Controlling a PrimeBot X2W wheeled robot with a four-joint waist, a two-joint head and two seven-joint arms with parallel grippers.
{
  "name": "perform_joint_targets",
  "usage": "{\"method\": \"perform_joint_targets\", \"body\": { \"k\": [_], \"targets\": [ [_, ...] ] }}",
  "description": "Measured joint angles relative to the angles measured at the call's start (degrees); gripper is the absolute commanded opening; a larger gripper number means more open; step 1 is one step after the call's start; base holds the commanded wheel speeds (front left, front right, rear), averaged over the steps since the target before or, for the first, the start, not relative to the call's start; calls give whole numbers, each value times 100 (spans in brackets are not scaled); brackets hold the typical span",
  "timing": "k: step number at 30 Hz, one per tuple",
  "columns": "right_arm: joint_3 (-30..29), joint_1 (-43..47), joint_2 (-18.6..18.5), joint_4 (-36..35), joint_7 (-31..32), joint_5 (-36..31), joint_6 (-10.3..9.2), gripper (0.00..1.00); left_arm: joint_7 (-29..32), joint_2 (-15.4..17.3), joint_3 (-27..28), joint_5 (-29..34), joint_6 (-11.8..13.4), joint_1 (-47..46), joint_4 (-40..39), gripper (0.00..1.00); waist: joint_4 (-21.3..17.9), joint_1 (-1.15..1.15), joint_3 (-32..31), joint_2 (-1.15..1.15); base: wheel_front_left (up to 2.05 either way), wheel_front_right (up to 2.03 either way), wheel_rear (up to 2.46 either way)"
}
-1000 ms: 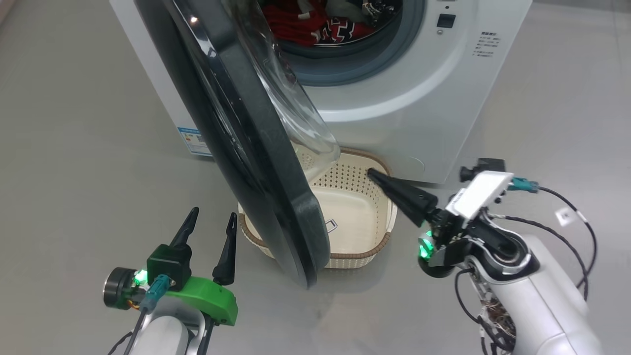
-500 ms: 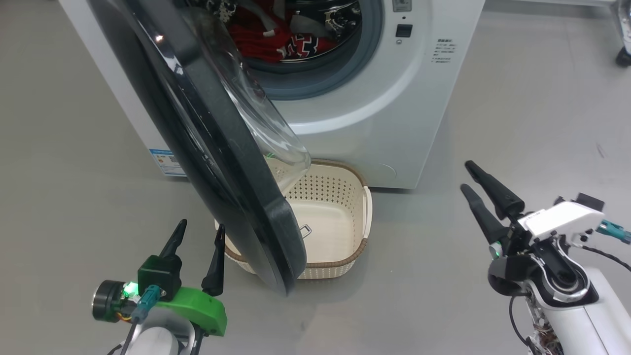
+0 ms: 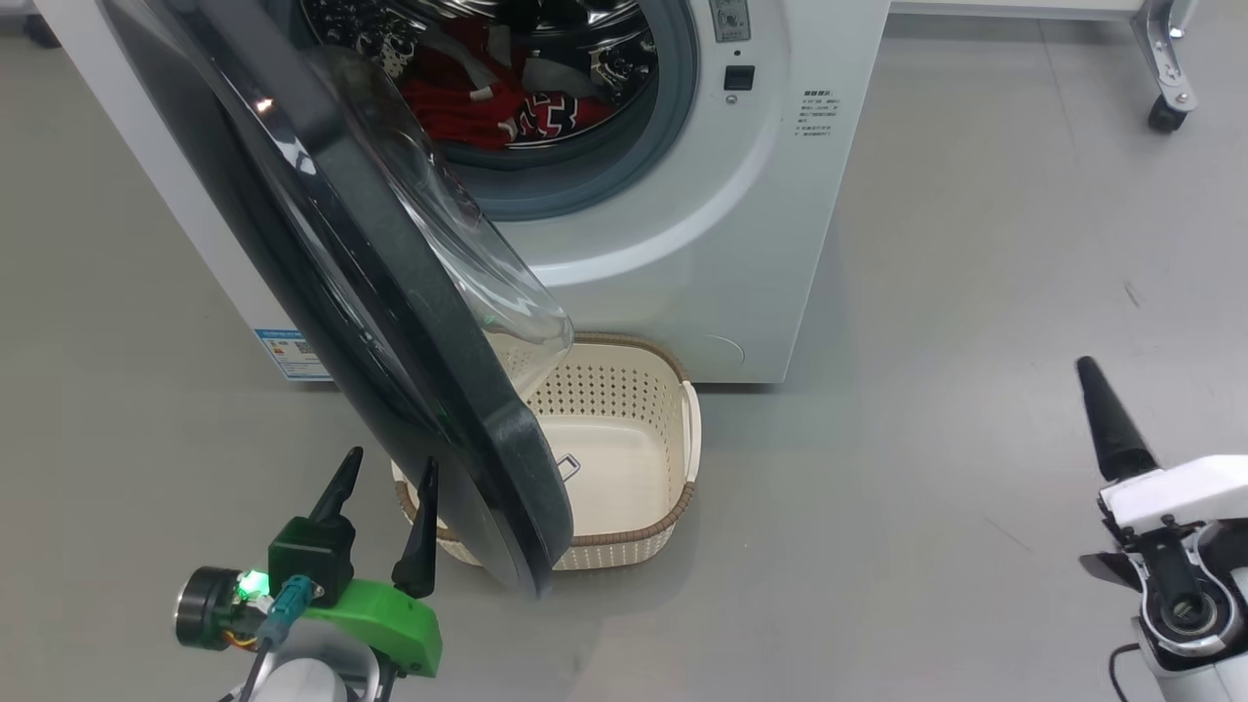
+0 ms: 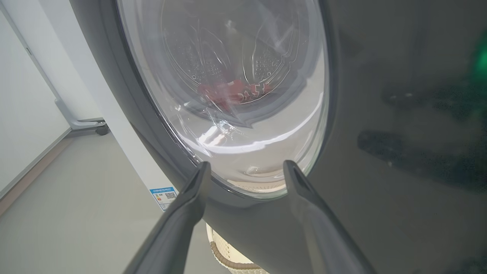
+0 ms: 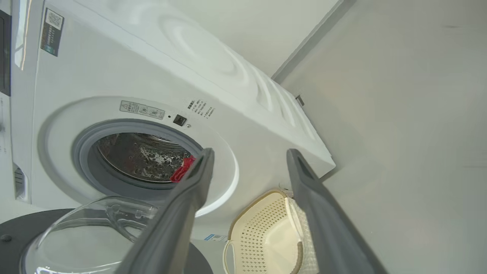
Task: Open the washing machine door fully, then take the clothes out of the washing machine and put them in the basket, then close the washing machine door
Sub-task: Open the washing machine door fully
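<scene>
While both pairs of fingers stand wide apart with nothing between them, the left gripper points toward the washing machine from before its left front corner. Its fingertips lie close against the outer face of the washing machine door; whether they touch the glossy black rim cannot be told. Through the door's clear glass bowl, the left wrist view renders the clothes as a red blur. The right gripper hangs well apart from the washing machine, out before its right side and aimed at the white front panel; the head view presents it edge-on as one dark finger.

The door stands swung out from the left side of the washing machine, partly open, its lower edge covering the left part of the basket in the head view. The clothes, red with black-and-white trim, lie inside the steel drum, behind the grey seal. The basket sits on the floor just in front of the washing machine, below the opening, its cream bottom showing. A blue label marks the lower left corner of the washing machine; a castor stands behind its right side.
</scene>
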Motion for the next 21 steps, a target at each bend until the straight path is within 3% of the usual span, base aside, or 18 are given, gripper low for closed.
{"method": "perform_joint_targets", "body": {
  "k": [6,12,21],
  "targets": [
    [100,127,-322,3,-829,-1236,-14,100,0,0,25,16,-7,2,2,100,-17,0,-1,0,0,0,0],
    [103,289,-525,23,-1503,-2009,-318,100,0,2,82,16,-7,15,3,100,-49,0,-2,0,0,0,0],
    [341,305,-981,-44,-1511,-3578,-860,100,0,-1,101,31,-25,20,12,100,-130,0,-6,0,0,0,0]
  ]
}}
